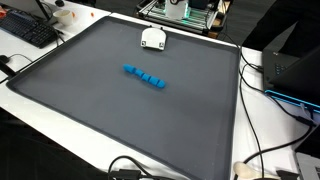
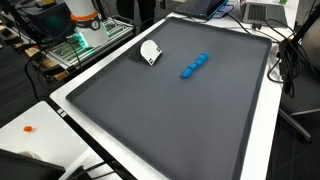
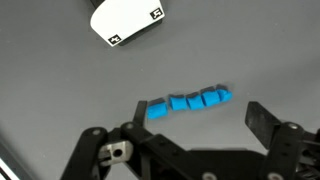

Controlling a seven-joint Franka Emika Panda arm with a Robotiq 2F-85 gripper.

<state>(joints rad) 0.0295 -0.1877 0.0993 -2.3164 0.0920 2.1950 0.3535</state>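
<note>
Claw (image 3: 196, 115) is hanging released, jaws spread wide, and is showing only in the wrist view. The grey counter (image 1: 80, 120) is carrying a white marked box (image 3: 128, 20) near one edge. The blue block row (image 3: 188, 102) is lying flat mid-counter, its long axis running crosswise just ahead of the fingertips. In both exterior views it is slanting diagonally.

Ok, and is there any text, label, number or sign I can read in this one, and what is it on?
No text can be read in any view.
On the white box: two small black square marks, with no letters or digits legible.
On the blue blocks: plain, no print visible.
On the keyboard: key legends too small to read.
</note>
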